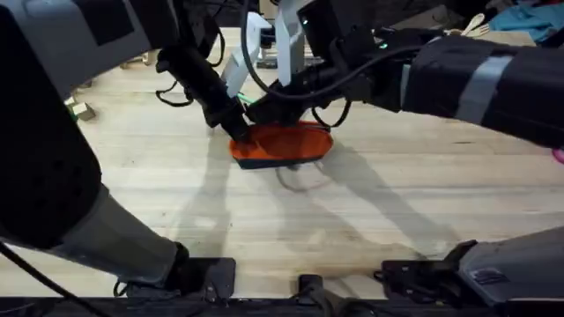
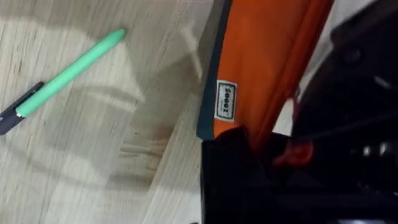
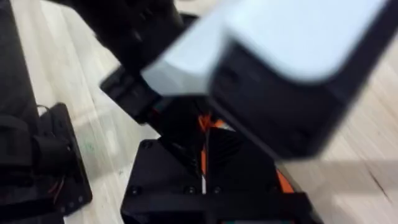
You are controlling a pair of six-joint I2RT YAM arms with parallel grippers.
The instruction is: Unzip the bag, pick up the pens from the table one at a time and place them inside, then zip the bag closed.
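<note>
You see the orange bag (image 1: 286, 143) held up a little above the middle of the overhead frame, over the light wooden table (image 1: 397, 211), with its dark base strip toward the lower edge of the picture. Both arms reach in over it.

The left gripper (image 1: 236, 130) comes down from the upper left and meets the bag at its left end. In the left wrist view the black fingers (image 2: 233, 168) press on the orange fabric at the corner of the bag (image 2: 267, 62), just beside a small white label (image 2: 226, 99), so this gripper seems clamped on the bag's end. The dark grey strip runs along the edge of the bag next to the bare wood.

The right gripper (image 1: 280, 110) comes from the right side of the overhead frame and stands just over the upper edge of the bag, near its middle. In the right wrist view you see only a thin line of orange (image 3: 203, 155) between black parts, with the other arm crossing above it. These fingers are together.

The green pen (image 2: 68, 73) lies flat on the table in the upper left of the left wrist view, its dark tip toward the left edge, well apart from the bag and touching no gripper.
</note>
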